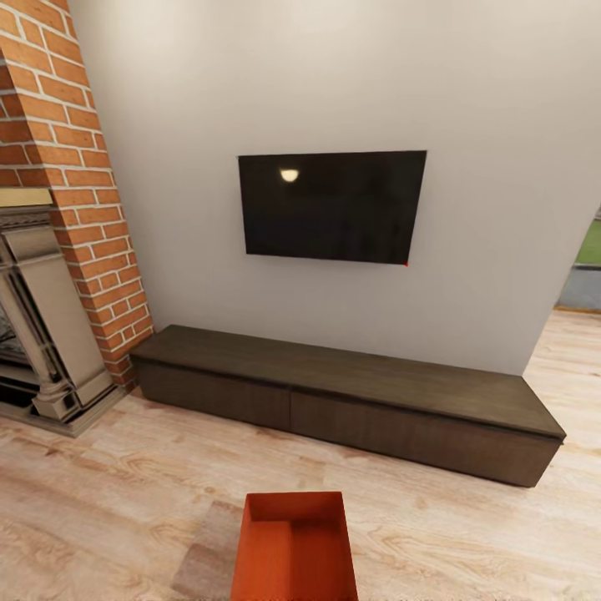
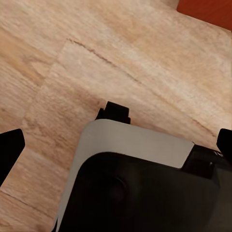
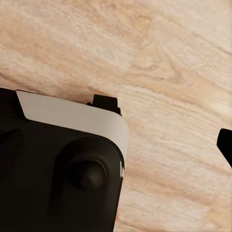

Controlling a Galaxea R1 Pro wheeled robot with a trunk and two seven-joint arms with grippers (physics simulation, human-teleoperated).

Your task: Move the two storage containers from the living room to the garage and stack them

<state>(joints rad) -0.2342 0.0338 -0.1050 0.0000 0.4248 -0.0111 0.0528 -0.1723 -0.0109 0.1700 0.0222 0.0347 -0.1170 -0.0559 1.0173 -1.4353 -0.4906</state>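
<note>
One orange-red storage container (image 1: 295, 547) sits on light wood-plank floor (image 1: 100, 492), bottom centre of head view, just before dark low bench (image 1: 351, 388). TV (image 1: 332, 206) on wall above; brick fireplace (image 1: 58, 217) upper left. Both grippers open and empty, L and R.

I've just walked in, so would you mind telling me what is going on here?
The robot faces a grey wall with a black wall-mounted TV above a long dark wooden low bench, beside a red brick fireplace. One orange-red open-top rectangular storage container sits on the light wood-plank floor just ahead of it, and it looks empty. Nothing is gripped yet: both wrist cameras look down at bare planks and the robot's own base, so no container has been moved.
</note>
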